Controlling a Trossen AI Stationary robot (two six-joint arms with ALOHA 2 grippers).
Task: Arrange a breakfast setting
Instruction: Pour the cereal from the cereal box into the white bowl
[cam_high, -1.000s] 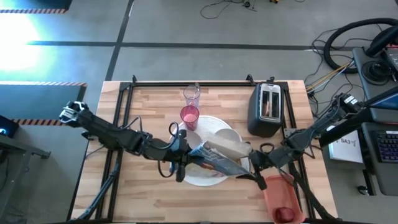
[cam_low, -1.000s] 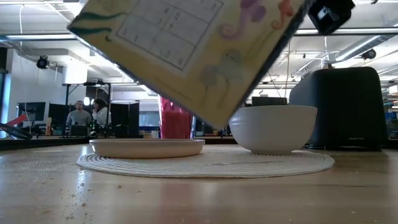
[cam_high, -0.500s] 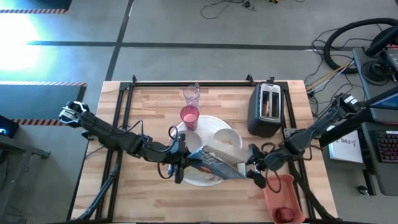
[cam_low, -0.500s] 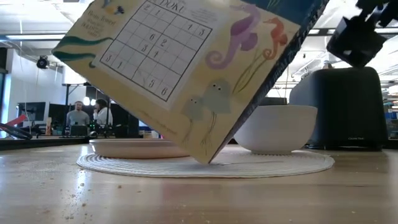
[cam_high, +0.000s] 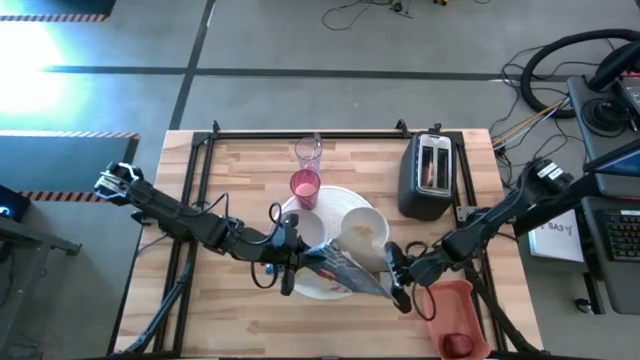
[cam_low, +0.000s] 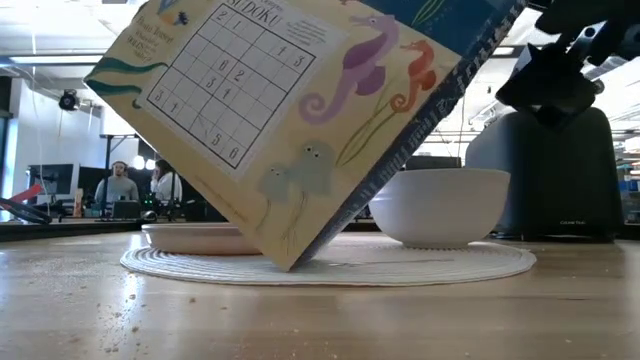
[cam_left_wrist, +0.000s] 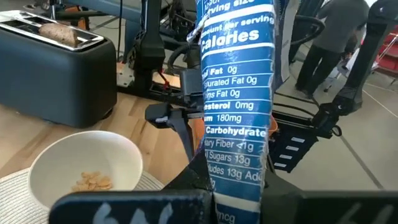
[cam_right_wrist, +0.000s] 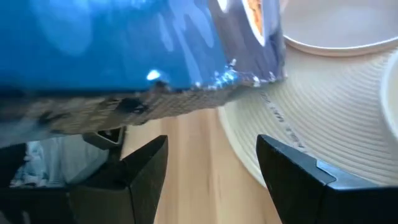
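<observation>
The left gripper (cam_high: 292, 262) pinches the cereal box (cam_low: 290, 120); the right gripper's (cam_right_wrist: 211, 168) spread fingers should steady it upright over the woven mat (cam_low: 440, 262).

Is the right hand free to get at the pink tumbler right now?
Probably not directly. The right hand, open, sits at the mat's near edge; the tilted cereal box and the bowl lie between it and the tumbler.

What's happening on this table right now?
Two robot arms are setting out breakfast. The left gripper is shut on a cereal box, tilted with one corner on the round placemat. The right gripper hangs open by the box's other end. The white bowl holds a little cereal; the toaster stands behind.
</observation>
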